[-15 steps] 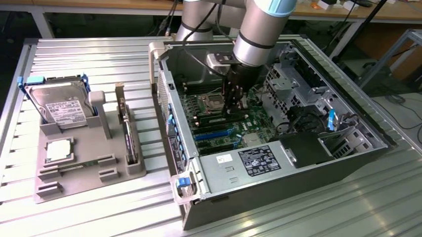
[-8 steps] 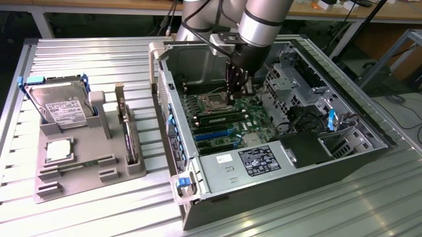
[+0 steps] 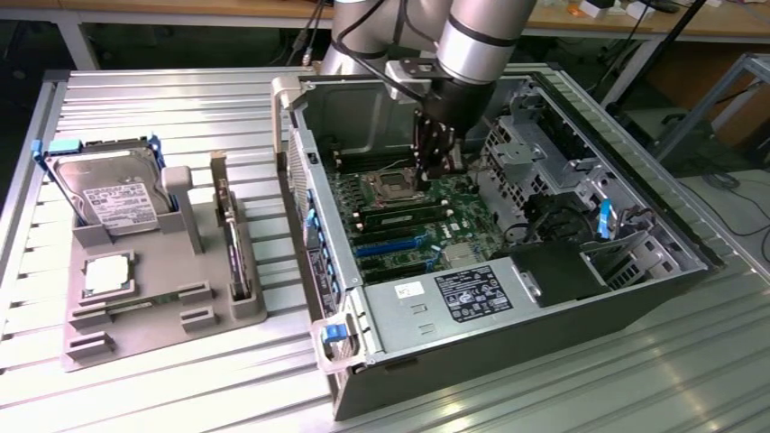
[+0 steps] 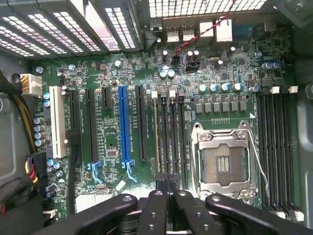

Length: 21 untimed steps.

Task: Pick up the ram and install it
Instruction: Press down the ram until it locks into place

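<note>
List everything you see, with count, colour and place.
computer case: one, dark grey, open
table: one, silver slats
motherboard: one, green, inside the case
processor socket: one, silver, on the motherboard
tray: one, grey, exterior view's left of the case
hard drive: one, silver, upright in the tray
processor chip: one, silver, flat in the tray
expansion card: one, dark, upright in the tray
arm: one, silver, reaching into the case
fingers: two, black, shut over the motherboard
</note>
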### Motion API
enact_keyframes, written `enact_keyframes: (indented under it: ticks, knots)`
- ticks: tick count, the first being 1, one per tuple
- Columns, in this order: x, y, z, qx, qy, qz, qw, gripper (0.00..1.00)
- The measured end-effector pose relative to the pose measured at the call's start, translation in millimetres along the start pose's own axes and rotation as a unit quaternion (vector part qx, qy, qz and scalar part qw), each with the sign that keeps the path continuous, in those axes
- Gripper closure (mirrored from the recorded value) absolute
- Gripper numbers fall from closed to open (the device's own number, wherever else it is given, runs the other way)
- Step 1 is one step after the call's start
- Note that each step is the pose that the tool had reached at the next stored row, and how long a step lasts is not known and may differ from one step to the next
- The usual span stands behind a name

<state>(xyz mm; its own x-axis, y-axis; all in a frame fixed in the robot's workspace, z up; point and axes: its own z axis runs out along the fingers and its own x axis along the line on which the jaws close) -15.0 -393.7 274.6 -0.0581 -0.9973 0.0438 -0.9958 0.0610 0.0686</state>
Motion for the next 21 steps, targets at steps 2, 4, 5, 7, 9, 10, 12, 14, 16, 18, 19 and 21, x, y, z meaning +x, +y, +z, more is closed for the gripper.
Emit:
enact_keyframes:
  ticks: [2, 4, 5, 7, 9, 10, 12, 14, 16, 18, 19, 21]
  knots:
    - [-0.2, -8.4, 0.0, 0.0014, 0.0005, -0.010, 1.0000, 0.89]
    - [-0.1, -9.3, 1.2, 0.0111, 0.0026, -0.020, 0.9997, 0.89]
    - [-0.1, -9.7, 1.9, 0.0139, 0.0037, -0.026, 0.9996, 0.89]
    - [0.1, -10.0, 3.7, 0.0152, 0.0060, -0.034, 0.9993, 0.89]
    - [-0.5, -15.7, 10.6, 0.0151, 0.0059, -0.034, 0.9993, 0.89]
    - [-0.5, -22.0, 12.7, 0.0153, 0.0058, -0.034, 0.9993, 0.89]
    - [0.7, -38.0, 18.1, 0.0152, 0.0060, -0.034, 0.9993, 0.89]
    - [16.3, -41.2, 25.9, 0.0152, 0.0060, -0.034, 0.9993, 0.89]
    - [17.0, -45.5, 28.7, 0.0148, 0.0062, -0.034, 0.9993, 0.89]
    - [8.4, -48.3, 28.5, 0.0148, 0.0085, -0.034, 0.9993, 0.89]
    - [2.9, -48.4, 28.7, 0.0148, 0.0116, -0.034, 0.9992, 0.89]
    - [2.3, -46.4, 28.9, 0.0152, 0.0117, -0.034, 0.9992, 0.89]
